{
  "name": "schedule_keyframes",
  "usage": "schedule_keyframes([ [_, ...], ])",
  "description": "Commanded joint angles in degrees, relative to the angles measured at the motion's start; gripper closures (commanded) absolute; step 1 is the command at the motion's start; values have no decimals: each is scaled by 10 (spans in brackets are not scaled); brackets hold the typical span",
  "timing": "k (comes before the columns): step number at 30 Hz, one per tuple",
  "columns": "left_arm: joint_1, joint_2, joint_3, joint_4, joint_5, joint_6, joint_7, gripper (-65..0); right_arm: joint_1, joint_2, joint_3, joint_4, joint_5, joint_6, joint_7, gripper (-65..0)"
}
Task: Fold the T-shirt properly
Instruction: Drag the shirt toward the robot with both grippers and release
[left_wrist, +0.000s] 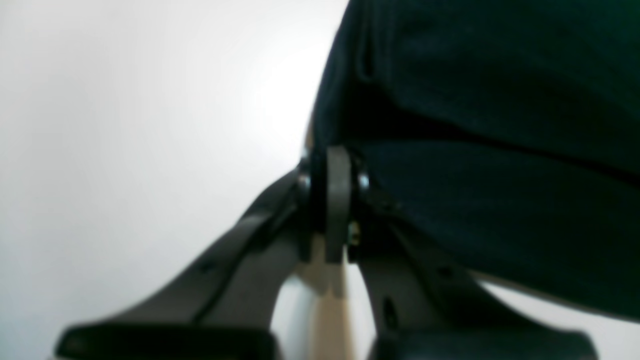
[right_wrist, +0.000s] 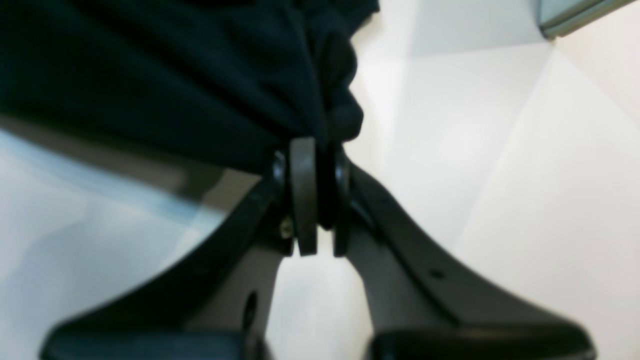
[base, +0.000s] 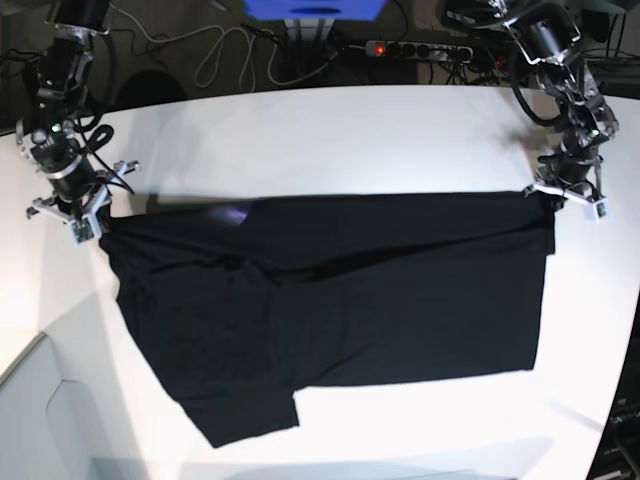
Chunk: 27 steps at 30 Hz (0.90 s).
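A large black short-sleeved cloth T-shirt is held up by its upper edge over the white bench, plain side up; no print is visible. The shirt is stretched between the two tools, its upper edge pulled into a nearly straight line from one tool to the other.

The left tool is seen at the right of the base view, at the shirt's far corner. In the left wrist view the left tool is pressed together, and black cloth is pinched between the fingertips. From this tool the fabric runs up and off to its right, with a fold crease across it; bare white bench lies to its left.

The right tool is seen at the left of the base view, at the opposite corner. In the right wrist view the right tool is also pressed together, and a bunched wad of black cloth is pinched just above the fingertips. From this tool the fabric spreads to its left; white bench lies to its right.

Below the stretched edge the shirt hangs slack, with a diagonal crease across the middle and a sleeve-like flap reaching toward the near bench edge. Both wrist views are blurred, so the hem detail cannot be told.
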Motion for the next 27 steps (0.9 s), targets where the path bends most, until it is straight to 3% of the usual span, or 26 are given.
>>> schedule_keyframes([
  [1,13,-8,-1,28,4,1,7,0,-8,9,5,22,5,9,15,-1],
  [5,45,0,-1,103,4,1,16,0,-36,19,6,64,5,9,16,-1],
  [12,-4,-6,-2,177,9,1,114,0,-9,28,6,122,0,9,12,-1],
  [18,-75,-26,-3,178,9,1,184,0,70,28,17,133,0,9,-71,-1],
  [22,-77,-27,-4,182,9,1,195,0,86,25,50,133,4,9,-110,-1],
  [27,-47,-33,-40,183,4,1,196,0,45,26,66,132,5,9,-104,-1],
])
